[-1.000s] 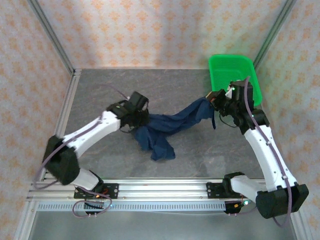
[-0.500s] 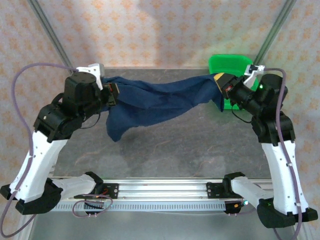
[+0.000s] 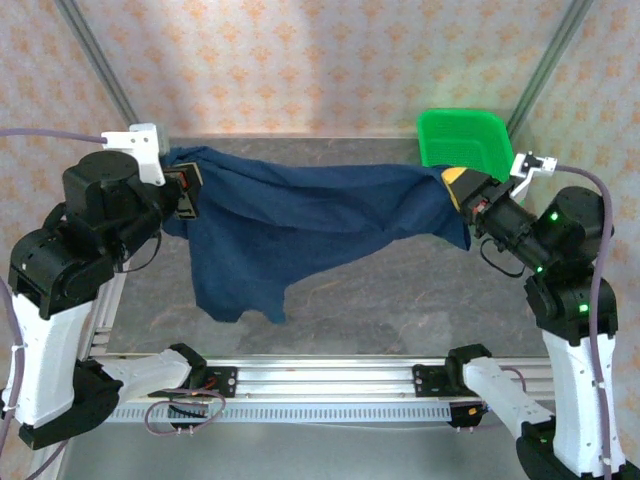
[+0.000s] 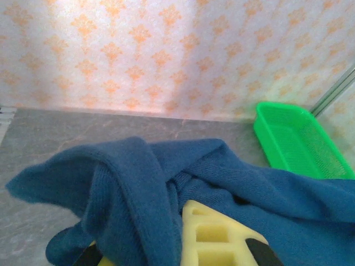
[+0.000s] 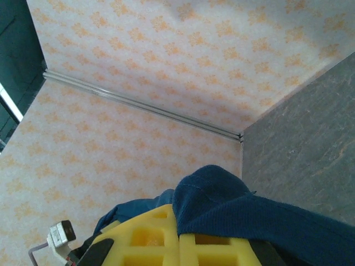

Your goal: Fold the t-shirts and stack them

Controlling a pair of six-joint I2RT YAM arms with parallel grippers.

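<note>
The left fingers are shut tight on a bunched edge of the dark navy t-shirt, whose cloth is draped over the yellow pads in the left wrist view. The right fingers are clamped in the same way on another gathered edge. Between the two grips the garment is held up in the air and stretched across the width of the bench. Its upper edge is drawn nearly taut, and a loose lower portion hangs down on the left side. Whether that hanging part touches the bench cannot be told. A bright green basket is seen at the far right corner, just behind the right grip. The step in hand is judged to be the spreading-out of the shirt, and no fold has been made yet. For the next move, the cloth would need to be lowered and laid flat on the bench, with the hanging part smoothed out so that it is not trapped underneath. No brand, label or legible writing can be made out, and no print is seen on the side facing the camera.
</note>
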